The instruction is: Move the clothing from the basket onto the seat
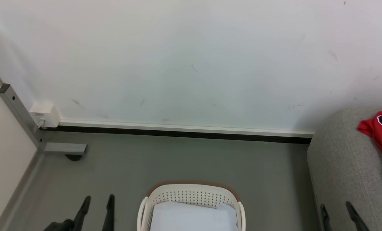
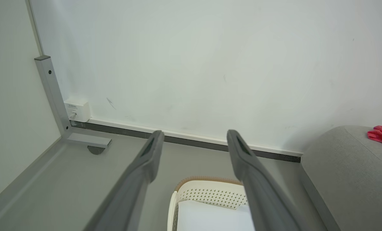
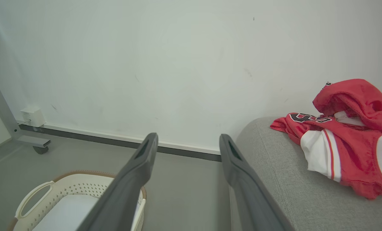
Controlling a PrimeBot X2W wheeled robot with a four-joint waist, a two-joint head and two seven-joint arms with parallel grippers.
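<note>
Parted fingers (image 1: 82,208) flank basket (image 1: 191,183); floor strip (image 1: 274,179) separates it from seat (image 1: 338,166).

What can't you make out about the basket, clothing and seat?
Basket: near half cut off by the head view's bottom edge, so leftover garments cannot be ruled out.
Clothing: cut by the right wrist view's right edge; folds obscure the garment count and numerals.
Seat: runs past the head view's right edge.
</note>
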